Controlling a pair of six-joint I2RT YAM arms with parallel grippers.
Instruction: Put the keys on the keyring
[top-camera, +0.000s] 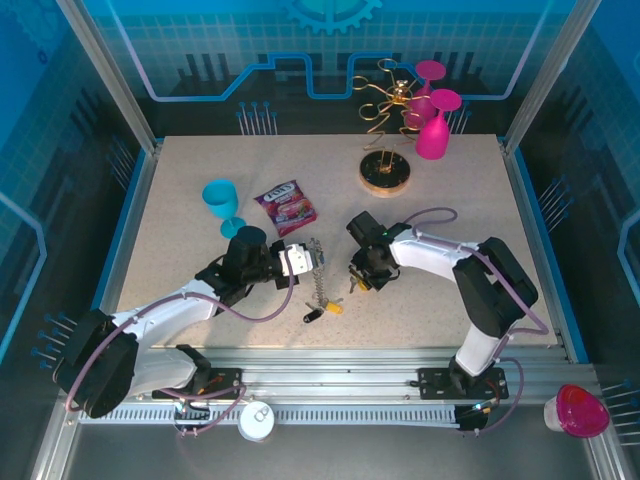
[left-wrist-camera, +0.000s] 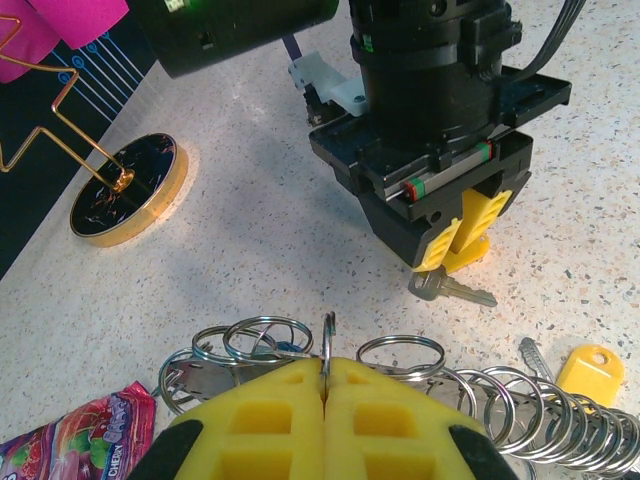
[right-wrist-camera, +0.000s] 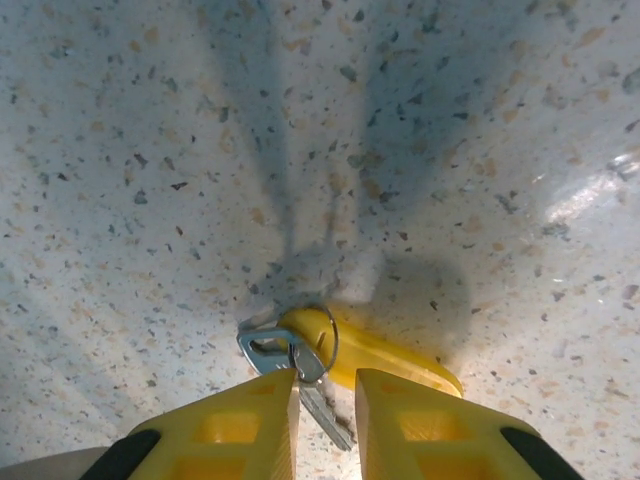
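My left gripper (left-wrist-camera: 327, 368) is shut on the thin metal edge of the keyring (left-wrist-camera: 328, 335), which stands edge-on between the yellow pads. Its chain of silver rings (left-wrist-camera: 520, 405) trails right along the table. From above, the left gripper (top-camera: 300, 258) holds the keyring (top-camera: 316, 252) with the chain (top-camera: 319, 287) hanging toward me. My right gripper (right-wrist-camera: 327, 385) stands low over a silver key (right-wrist-camera: 322, 398) joined to a yellow tag (right-wrist-camera: 380, 352). Its jaws are narrowly apart with the key blade between them. Another yellow-headed key (left-wrist-camera: 590, 368) lies by the chain.
A snack packet (top-camera: 286, 207) and a blue goblet (top-camera: 222, 200) lie behind the left gripper. The gold wire stand (top-camera: 385, 172) with pink glasses (top-camera: 433, 130) is at the back. A white lid (top-camera: 256, 420) and a pink cup (top-camera: 580, 410) sit off the table's near edge.
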